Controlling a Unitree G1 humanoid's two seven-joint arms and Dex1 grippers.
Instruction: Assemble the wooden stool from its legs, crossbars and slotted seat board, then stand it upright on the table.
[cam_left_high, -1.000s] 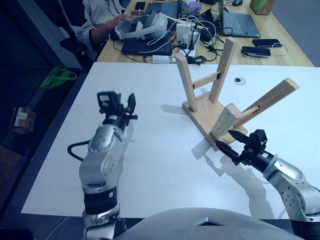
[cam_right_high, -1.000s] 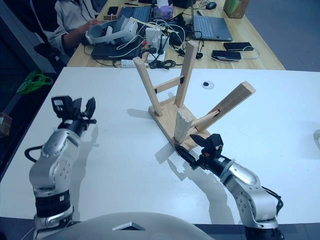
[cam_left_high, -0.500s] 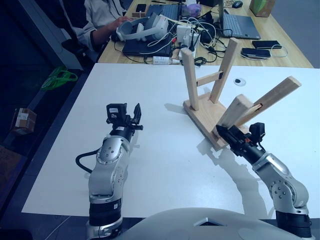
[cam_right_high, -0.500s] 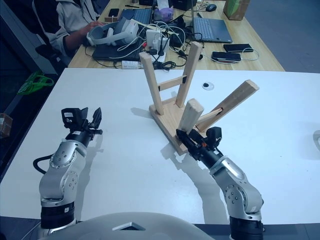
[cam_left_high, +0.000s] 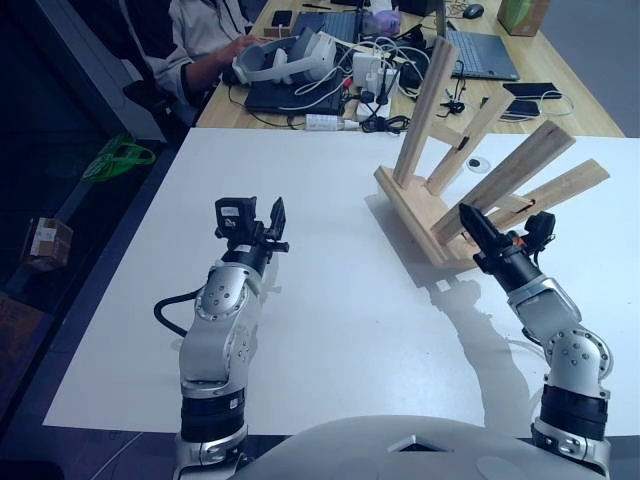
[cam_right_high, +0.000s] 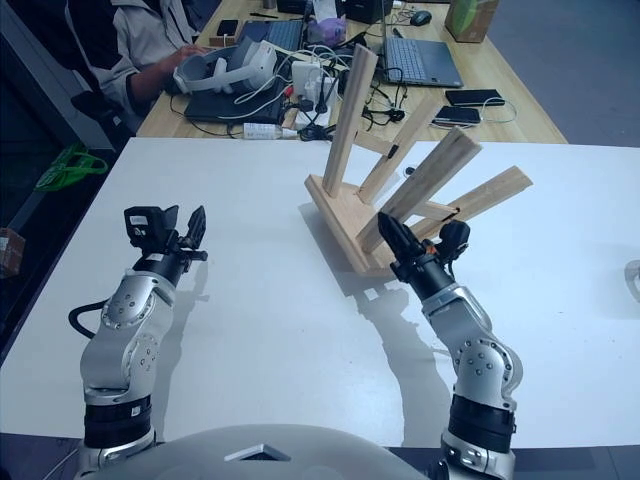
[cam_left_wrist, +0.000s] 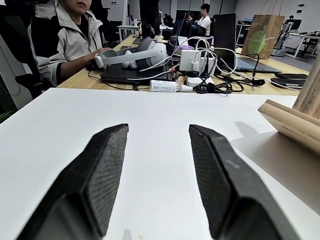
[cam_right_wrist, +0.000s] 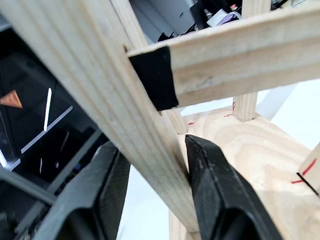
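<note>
The left arm (cam_left_high: 222, 318) comes up from seven o'clock in the head view, elbow bent, with the forearm running toward twelve o'clock. Its wrist is held level and the left gripper (cam_left_high: 265, 220) points toward one o'clock, its two dark padded fingers (cam_left_wrist: 105, 180) partly open with nothing between them. The right arm (cam_left_high: 565, 345) rises from five o'clock, its forearm angled toward ten o'clock. The right gripper (cam_left_high: 480, 232) points up at eleven o'clock, its fingers (cam_right_wrist: 220, 195) clamped on either side of a stool leg (cam_left_high: 510, 180).
</note>
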